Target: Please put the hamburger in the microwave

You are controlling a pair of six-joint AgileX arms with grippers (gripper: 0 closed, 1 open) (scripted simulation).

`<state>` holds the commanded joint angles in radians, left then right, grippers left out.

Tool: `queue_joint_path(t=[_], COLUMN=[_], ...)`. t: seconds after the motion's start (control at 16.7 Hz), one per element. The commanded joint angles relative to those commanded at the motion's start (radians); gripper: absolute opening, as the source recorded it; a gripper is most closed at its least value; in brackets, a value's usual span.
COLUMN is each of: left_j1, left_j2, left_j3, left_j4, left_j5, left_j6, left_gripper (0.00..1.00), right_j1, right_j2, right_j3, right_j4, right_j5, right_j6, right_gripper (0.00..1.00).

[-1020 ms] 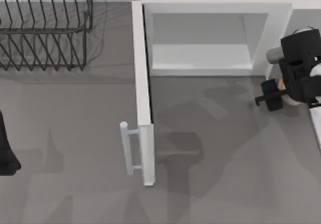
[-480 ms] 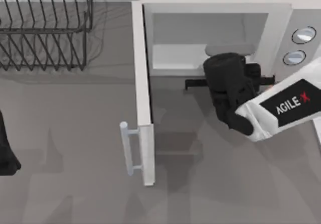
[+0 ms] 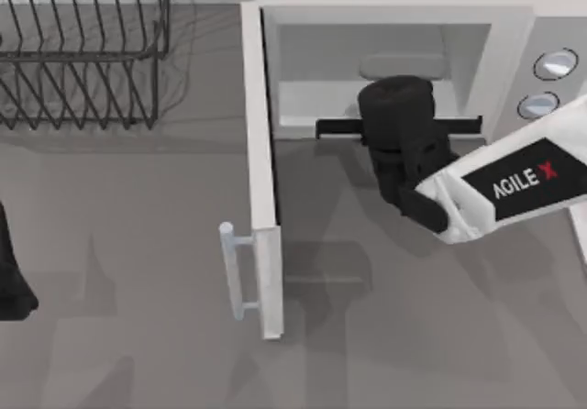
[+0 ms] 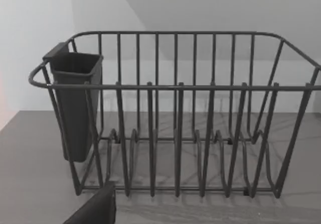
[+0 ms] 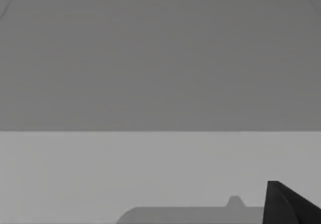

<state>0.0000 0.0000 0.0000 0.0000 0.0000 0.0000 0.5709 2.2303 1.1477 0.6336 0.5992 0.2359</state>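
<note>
The right gripper (image 3: 397,127), jaws unreadable, hangs at the microwave (image 3: 500,51) mouth, upper centre of the top view. Any hamburger would likely be soft and light, best pinched gently at its sides.

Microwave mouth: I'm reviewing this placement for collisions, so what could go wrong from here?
1. The right end effector sits at the microwave cavity's front edge, without the hamburger; a release now would place nothing inside.
2. The arm angles in close to the cavity's right wall beside the dials; drifting right could scrape it.
3. The open door juts out at the left; a wide retreat might knock it.
</note>
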Motion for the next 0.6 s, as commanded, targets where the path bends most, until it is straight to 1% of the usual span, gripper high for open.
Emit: queue_joint_path(t=[0.3, 0.6], left_j1=[0.0, 0.0], left_j2=[0.0, 0.0], left_j3=[0.0, 0.0], left_j4=[0.0, 0.0], left_j5=[0.0, 0.0], left_j6=[0.0, 0.0], left_gripper=[1.0, 1.0], right_j1=[-0.072, -0.139], right_j2=[0.06, 0.245], right_j3=[0.161, 0.444], right_j4=[-0.02, -0.139], right_j5=[-0.082, -0.176], right_j6=[-0.038, -0.024], right_gripper=[0.0, 0.0])
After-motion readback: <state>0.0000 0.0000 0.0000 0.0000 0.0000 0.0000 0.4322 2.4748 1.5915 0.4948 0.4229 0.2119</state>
